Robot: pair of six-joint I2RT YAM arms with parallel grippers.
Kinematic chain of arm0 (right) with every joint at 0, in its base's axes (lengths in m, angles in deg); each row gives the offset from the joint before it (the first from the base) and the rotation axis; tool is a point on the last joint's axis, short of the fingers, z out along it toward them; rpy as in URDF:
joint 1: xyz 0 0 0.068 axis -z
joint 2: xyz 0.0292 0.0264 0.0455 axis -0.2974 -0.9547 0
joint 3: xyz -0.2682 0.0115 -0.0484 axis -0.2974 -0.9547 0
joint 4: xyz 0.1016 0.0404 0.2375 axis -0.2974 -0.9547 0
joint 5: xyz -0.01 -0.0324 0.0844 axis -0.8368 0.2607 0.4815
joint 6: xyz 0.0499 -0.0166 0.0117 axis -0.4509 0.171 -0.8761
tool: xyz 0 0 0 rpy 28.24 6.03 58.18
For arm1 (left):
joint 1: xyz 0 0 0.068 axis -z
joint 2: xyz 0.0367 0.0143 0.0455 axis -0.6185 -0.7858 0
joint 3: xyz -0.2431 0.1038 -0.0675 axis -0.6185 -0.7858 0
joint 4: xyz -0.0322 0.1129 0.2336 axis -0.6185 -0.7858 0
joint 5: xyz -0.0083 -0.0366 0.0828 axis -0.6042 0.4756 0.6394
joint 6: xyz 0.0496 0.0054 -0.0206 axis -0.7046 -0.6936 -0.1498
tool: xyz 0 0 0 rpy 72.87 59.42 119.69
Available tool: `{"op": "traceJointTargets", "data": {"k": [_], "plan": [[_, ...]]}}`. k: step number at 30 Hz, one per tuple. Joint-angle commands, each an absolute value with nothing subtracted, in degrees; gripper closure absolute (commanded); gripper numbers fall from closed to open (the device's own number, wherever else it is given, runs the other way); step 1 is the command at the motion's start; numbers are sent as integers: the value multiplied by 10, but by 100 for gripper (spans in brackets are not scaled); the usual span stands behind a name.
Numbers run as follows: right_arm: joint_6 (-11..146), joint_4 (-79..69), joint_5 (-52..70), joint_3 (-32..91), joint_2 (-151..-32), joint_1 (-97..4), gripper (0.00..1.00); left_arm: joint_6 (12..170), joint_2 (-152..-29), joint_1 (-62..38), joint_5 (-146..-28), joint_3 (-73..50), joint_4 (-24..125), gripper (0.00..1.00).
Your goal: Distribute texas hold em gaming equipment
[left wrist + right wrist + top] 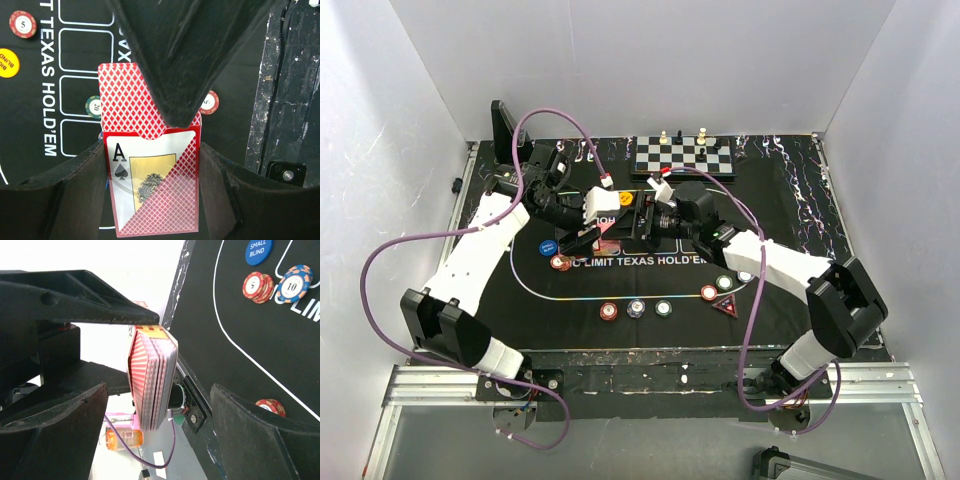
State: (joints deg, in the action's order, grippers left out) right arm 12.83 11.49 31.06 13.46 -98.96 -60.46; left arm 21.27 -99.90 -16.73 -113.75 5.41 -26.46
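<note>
**Deck Held Aloft Mid-Table**

Above the black mat, the left tool clamps the red diamond-backed cards, ace of spades showing. The right tool gapes wide around the stack. Chips dot the mat.

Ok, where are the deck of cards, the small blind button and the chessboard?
deck of cards (161,382): right wrist view, on the stacked card edges.
small blind button (259,250): right wrist view, middle of its blue face.
chessboard (684,157): top view, middle of its squares.
</note>
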Motion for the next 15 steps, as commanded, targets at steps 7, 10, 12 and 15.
{"op": "traceJointTargets", "data": {"k": [7, 10, 12, 15], "plan": [[84, 205, 340, 170, -1034, -625, 15, 233, -1001, -143, -1140, 93, -258, 100], [50, 264, 350, 155, -1044, -625, 24, 240, -1006, -136, -1139, 100, -259, 100], [36, 305, 348, 142, -1047, -627, 32, 244, -1006, -132, -1142, 97, -260, 100], [26, 319, 352, 133, -1046, -627, 48, 247, -998, -124, -1132, 86, -248, 100]]}}
